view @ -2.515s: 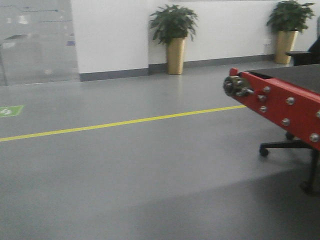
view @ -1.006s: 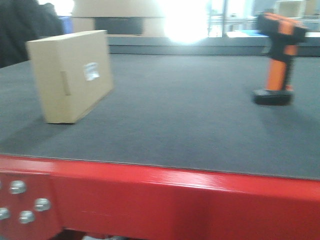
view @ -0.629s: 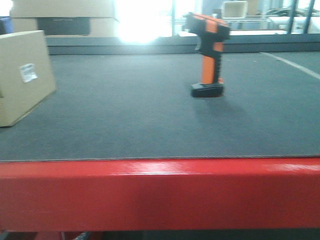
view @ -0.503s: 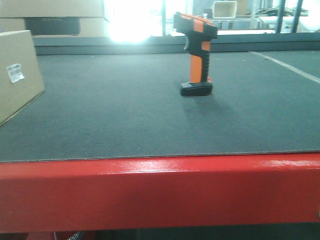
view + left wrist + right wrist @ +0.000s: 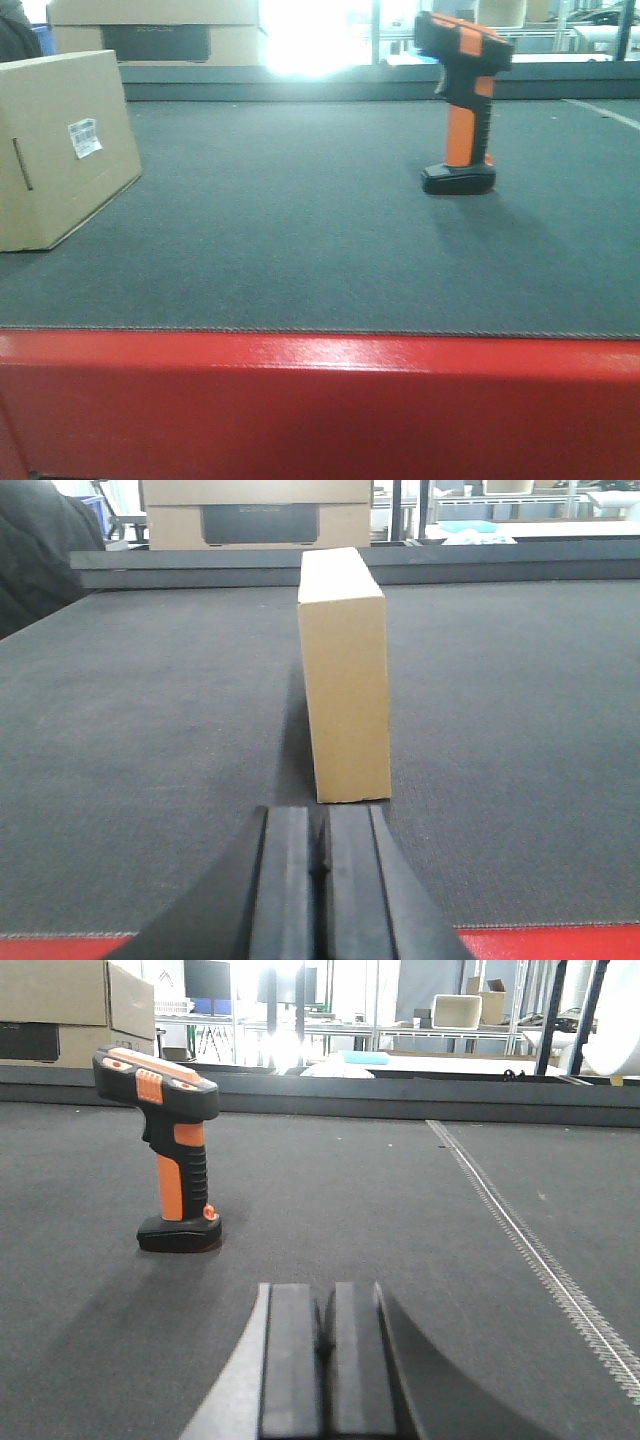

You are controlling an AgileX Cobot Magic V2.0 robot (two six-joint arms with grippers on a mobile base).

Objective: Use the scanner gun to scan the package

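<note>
A broad bench (image 5: 300, 260) covered in a dark grey mat fills most of the front view, with a glossy red rail along its near edge. In the right wrist view a pale stitched seam (image 5: 520, 1250) runs across the mat from near to far.

Beyond the far edge sit stacked tan cartons (image 5: 155, 28) with a dark printed band. The pale writing on that band is too blurred to read.

The package (image 5: 60, 150), a plain tan cardboard box, stands on its narrow side at the left of the bench. The left wrist view shows it end-on, straight ahead of the left pincer (image 5: 318, 825) and near it, but not touching.

The scanner gun (image 5: 462, 100) stands upright on its flat black foot on the right part of the bench, well apart from the package. It has a black body with an orange patch on top and an orange grip, and its head points toward the left of the view. No brand name can be made out on it. In the right wrist view it is ahead and to the left of the right pincer (image 5: 325, 1300).

Both pincers hang low over the near edge of the bench. Each has its two dark fingers pressed flat together with only a thin line between them, holding nothing.

A small white barcode label (image 5: 84, 137) is stuck on the package's wide face, and its print is too small to read. A thin dark slot mark (image 5: 22, 163) runs vertically to the left of the label.
</note>
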